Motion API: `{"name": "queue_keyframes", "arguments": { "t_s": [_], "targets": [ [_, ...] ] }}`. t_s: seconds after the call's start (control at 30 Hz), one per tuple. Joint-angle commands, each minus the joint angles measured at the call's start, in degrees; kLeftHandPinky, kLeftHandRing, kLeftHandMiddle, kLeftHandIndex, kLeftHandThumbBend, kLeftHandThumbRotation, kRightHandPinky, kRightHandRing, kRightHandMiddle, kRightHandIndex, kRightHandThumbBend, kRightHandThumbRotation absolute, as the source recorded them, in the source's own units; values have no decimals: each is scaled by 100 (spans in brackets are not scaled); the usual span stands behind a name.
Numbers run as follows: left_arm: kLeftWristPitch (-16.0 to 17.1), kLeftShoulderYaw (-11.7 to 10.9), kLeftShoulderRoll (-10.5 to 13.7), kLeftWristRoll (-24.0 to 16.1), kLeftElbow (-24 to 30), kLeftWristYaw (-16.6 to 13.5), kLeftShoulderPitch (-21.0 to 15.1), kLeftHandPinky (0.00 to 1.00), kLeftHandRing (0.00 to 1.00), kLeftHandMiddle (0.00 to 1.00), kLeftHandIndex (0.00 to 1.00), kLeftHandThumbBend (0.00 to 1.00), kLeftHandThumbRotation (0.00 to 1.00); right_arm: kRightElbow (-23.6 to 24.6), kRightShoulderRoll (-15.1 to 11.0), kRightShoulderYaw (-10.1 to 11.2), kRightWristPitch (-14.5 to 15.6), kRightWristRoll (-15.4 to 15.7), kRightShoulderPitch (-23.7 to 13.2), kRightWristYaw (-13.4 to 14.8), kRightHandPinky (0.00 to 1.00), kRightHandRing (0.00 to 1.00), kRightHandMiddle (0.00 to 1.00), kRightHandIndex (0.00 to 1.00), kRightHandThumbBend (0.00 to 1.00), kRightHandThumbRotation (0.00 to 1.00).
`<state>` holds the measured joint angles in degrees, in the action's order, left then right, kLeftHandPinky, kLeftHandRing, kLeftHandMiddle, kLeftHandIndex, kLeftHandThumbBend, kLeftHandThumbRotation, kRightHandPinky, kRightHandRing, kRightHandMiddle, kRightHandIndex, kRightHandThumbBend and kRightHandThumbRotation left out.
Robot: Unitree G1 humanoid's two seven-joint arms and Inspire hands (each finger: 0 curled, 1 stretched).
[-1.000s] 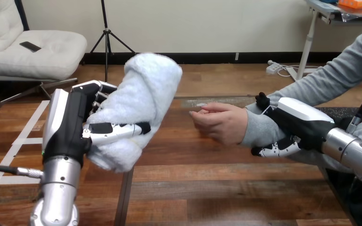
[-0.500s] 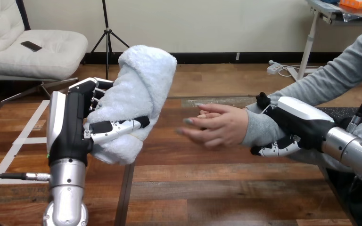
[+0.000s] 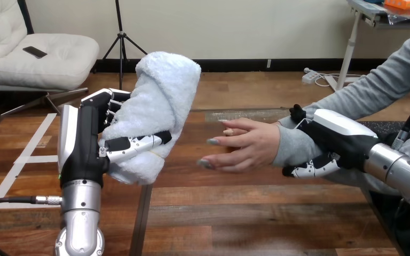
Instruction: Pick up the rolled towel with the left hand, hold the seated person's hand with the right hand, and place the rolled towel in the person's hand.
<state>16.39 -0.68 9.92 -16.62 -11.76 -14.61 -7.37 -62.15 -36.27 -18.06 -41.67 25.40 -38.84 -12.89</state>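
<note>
Head view: the person's hand [image 3: 245,144], loosely curled a second ago, is now being spread open toward the rolled towel [image 3: 157,101], which is being gripped, tilted, above the table [image 3: 256,213] at left by the left hand [image 3: 85,144]. The person's wrist [image 3: 293,146] is being clasped by the right hand [image 3: 336,144]. Placement is judged near, with the palm not yet filled.

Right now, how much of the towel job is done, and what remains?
Done: the left hand grips the rolled towel, raised above the table. In hand: the right hand is curled round the person's wrist; the person's hand is open. Left: the towel is apart from that hand, not yet placed in it.
</note>
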Motion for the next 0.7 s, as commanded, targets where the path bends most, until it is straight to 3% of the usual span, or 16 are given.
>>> {"name": "queue_keyframes", "arguments": {
  "t_s": [0.0,0.67],
  "targets": [
    [257,-10,-18,-33,40,-112,-521,29,36,41,44,55,0,202,-80,236,-92,-179,-322,22,17,20,24,24,60,38],
    [480,-77,59,-22,-36,-121,-521,29,35,40,43,54,0,185,-82,180,-48,-42,-342,86,26,27,30,30,66,41]
  ]
}}
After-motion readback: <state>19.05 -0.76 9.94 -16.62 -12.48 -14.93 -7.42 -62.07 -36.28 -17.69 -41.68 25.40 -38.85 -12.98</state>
